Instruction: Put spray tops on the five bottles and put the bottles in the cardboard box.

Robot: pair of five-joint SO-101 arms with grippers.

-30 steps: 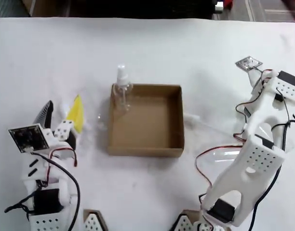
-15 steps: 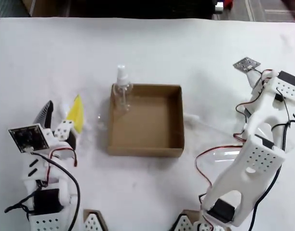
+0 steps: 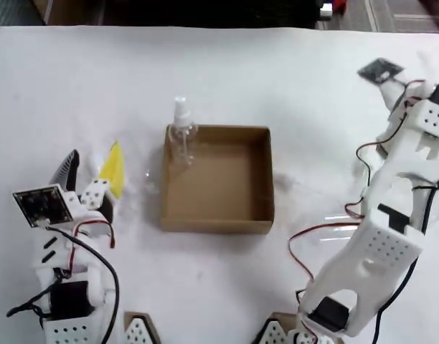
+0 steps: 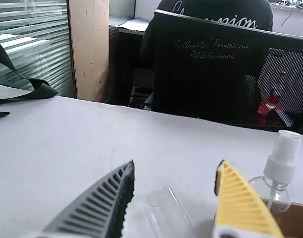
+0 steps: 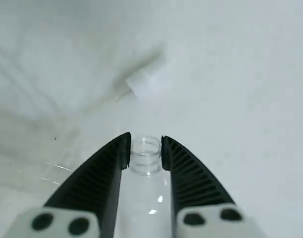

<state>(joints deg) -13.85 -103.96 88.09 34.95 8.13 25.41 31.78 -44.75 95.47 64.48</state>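
As viewed from above, cardboard box (image 3: 216,226) on the white table (image 3: 227,64), open-topped, between the two arms. Upright in the box's far left corner, capped bottle (image 3: 181,143) — clear body, white spray top (image 3: 181,109) fitted. Low over the table well left of the box, left gripper (image 3: 95,150), released: black finger (image 4: 104,201) and yellow finger (image 4: 238,198) spread wide, grasping nothing. Between those two fingers, clear cylindrical piece (image 4: 164,210) lying on the table; contact with either finger not to be told. At the table's right side, well apart from the box, right arm (image 3: 381,236). Seen from its wrist, right gripper (image 5: 145,143) clenched on an open-necked bottle (image 5: 145,161) — clear, pinched at the neck from both sides, mouth uncovered and pointing away from the wrist. Beyond that mouth, small white piece (image 5: 143,82) lying on the table; whether a spray top, not to be told.
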